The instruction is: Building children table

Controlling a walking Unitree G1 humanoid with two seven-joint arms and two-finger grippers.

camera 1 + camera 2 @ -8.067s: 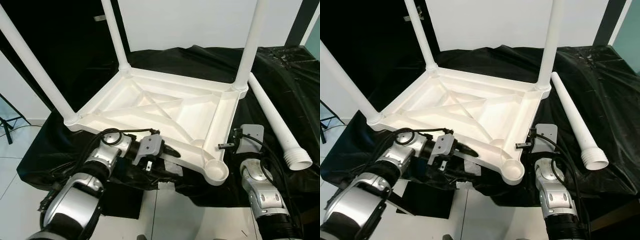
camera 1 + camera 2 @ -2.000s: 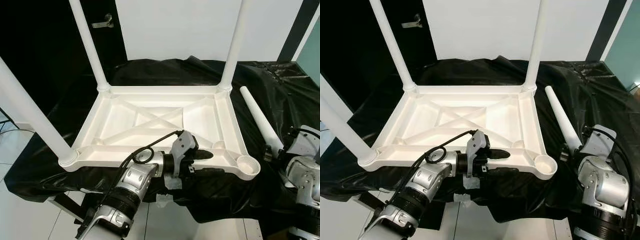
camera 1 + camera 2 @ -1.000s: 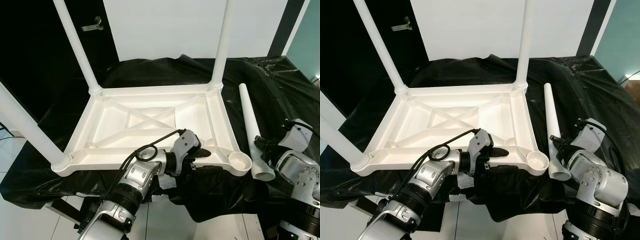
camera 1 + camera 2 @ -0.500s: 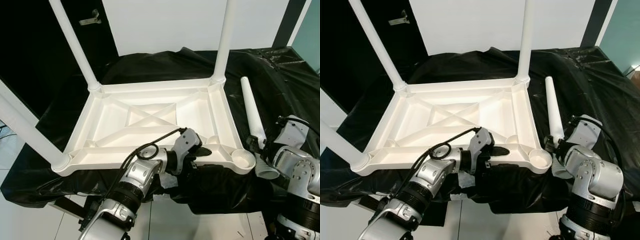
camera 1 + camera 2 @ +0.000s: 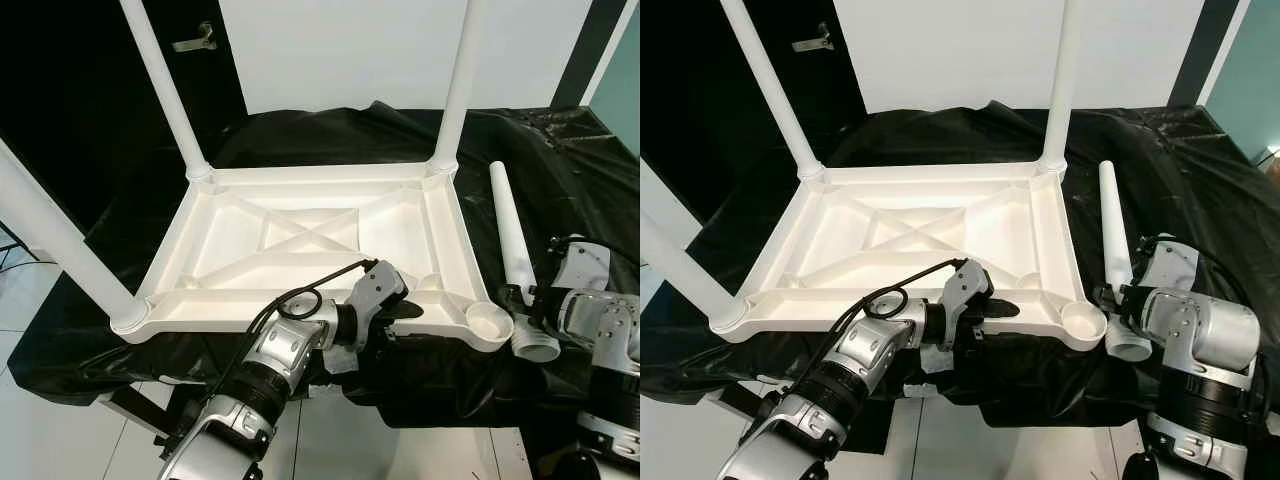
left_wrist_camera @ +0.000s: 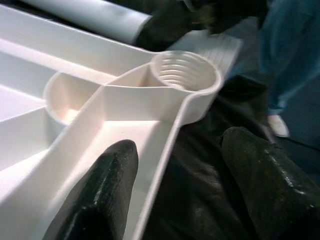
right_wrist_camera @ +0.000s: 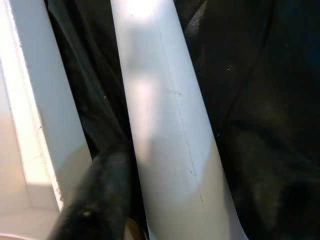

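The white children's table top (image 5: 300,235) lies upside down on black cloth, with three white legs standing up from its corners. Its near right corner socket (image 5: 490,322) is a bare threaded cup, also seen close up as the socket (image 6: 185,75). My left gripper (image 5: 415,312) is open and straddles the near rim: one finger (image 6: 100,195) is inside the frame and the other finger (image 6: 265,185) is over the cloth. A loose white leg (image 5: 510,240) lies right of the table, its wide end (image 5: 537,345) near the socket. My right gripper (image 5: 1118,292) is shut on the leg (image 7: 165,125).
Black cloth (image 5: 580,200) covers the work surface and hangs over its front edge. A white wall and a dark door with a handle (image 5: 195,42) stand behind. White floor tiles (image 5: 60,420) lie below, and a person's trouser leg and shoe (image 6: 280,125) show beyond the socket.
Since 8 s ago the right gripper has taken hold of the loose leg and brought its wide end close to the bare socket. The view has shifted; the left gripper stays at the near rim.
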